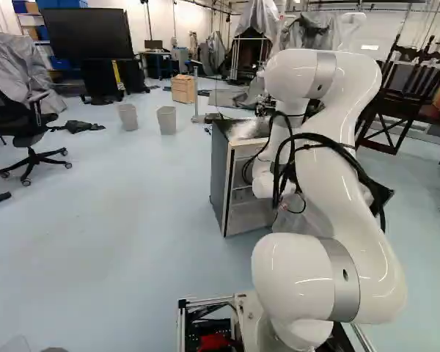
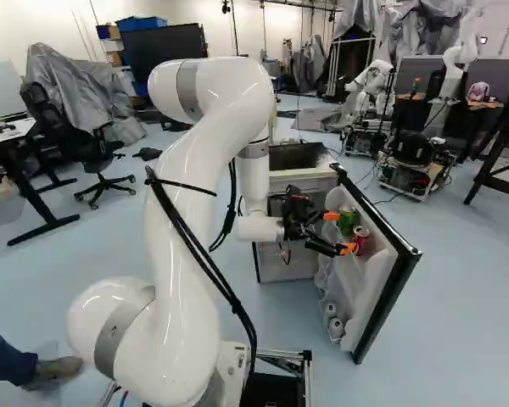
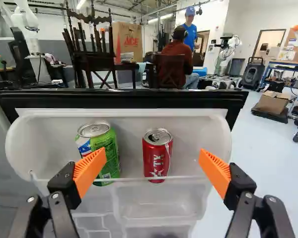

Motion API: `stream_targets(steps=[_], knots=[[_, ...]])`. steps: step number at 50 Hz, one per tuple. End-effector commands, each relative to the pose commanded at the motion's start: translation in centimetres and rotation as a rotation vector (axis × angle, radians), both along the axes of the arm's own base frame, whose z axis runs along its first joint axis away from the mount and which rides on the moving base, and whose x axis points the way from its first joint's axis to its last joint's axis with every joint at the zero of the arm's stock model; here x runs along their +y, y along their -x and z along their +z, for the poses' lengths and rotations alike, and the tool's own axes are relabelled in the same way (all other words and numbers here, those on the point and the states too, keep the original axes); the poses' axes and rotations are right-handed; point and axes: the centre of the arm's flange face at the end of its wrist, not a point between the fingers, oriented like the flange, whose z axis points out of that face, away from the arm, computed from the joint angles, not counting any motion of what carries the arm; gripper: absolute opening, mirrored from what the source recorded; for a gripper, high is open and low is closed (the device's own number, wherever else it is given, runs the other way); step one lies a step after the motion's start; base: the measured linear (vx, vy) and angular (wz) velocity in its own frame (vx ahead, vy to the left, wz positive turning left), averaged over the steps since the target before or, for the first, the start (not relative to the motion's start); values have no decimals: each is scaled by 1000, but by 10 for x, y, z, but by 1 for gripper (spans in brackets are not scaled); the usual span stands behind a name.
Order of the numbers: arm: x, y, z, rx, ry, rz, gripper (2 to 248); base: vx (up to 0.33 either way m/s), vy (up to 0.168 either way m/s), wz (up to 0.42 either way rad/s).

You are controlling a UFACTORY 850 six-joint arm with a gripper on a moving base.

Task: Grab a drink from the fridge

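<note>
Here's the fridge door, black edge beyond the pale bin; the gripper spread wide before it, pinching nothing! Both cans stand upright ahead, between its fingers' lines: green can close by one pad, shiny-topped red can with open room towards the other.

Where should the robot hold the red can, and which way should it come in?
Probably round the middle, from the room side of the door shelf. The red can stands upright, so its smooth, round sides face the gripper. One finger could slip into the gap beside the green can, the other down the far side.
</note>
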Motion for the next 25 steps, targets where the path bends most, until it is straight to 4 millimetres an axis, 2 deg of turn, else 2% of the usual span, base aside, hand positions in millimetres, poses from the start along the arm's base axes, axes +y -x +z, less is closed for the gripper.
stream_targets(steps=[25], knots=[[-7, 3, 0, 0, 0, -17, 247, 0, 0, 0]])
